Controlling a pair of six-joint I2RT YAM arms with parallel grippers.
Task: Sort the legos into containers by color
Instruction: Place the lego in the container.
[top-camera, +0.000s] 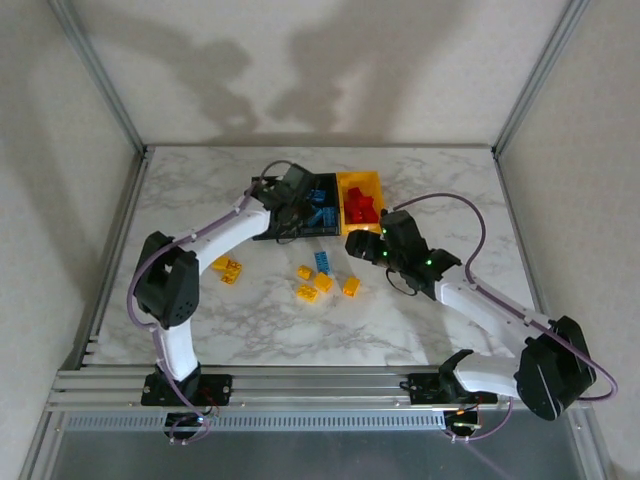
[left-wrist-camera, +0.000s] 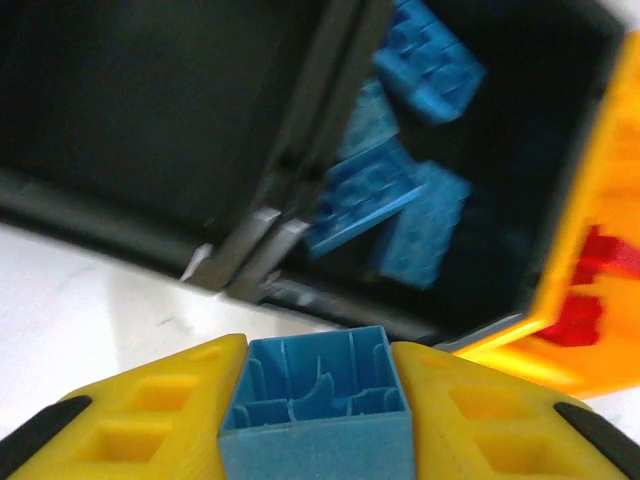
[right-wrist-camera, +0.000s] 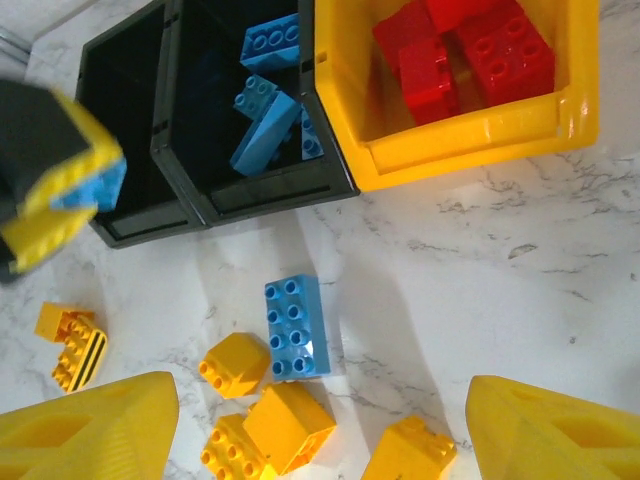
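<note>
Right wrist view: the sorting is judged to be past its midpoint. Several red bricks (right-wrist-camera: 470, 50) are seen gathered in the yellow bin (right-wrist-camera: 470, 140), and about four blue bricks (right-wrist-camera: 265, 130) are seen lying in the middle black bin (right-wrist-camera: 270, 195). No brick can be made out in the left black bin (right-wrist-camera: 135, 228), though part of it is hidden, so the yellow colour is taken to be not yet started.

A blue brick (left-wrist-camera: 318, 380) is gripped between the closed yellow fingers of the left gripper (left-wrist-camera: 315, 430), studs away from the camera. It is held off the table near the front rims of the two black bins and is not yet over the blue pile. Its release into the middle black bin is judged to be the step in hand.

The right gripper (right-wrist-camera: 315, 440) is held open and empty above the loose bricks. One loose blue brick (right-wrist-camera: 295, 327) is left on the marble table (right-wrist-camera: 500, 300), just in front of the bins. About six yellow bricks are counted on the table: a cluster of four (top-camera: 324, 282) near the blue one, and a pair (top-camera: 228, 268) well apart to the left. No red brick is seen outside the yellow bin.
</note>
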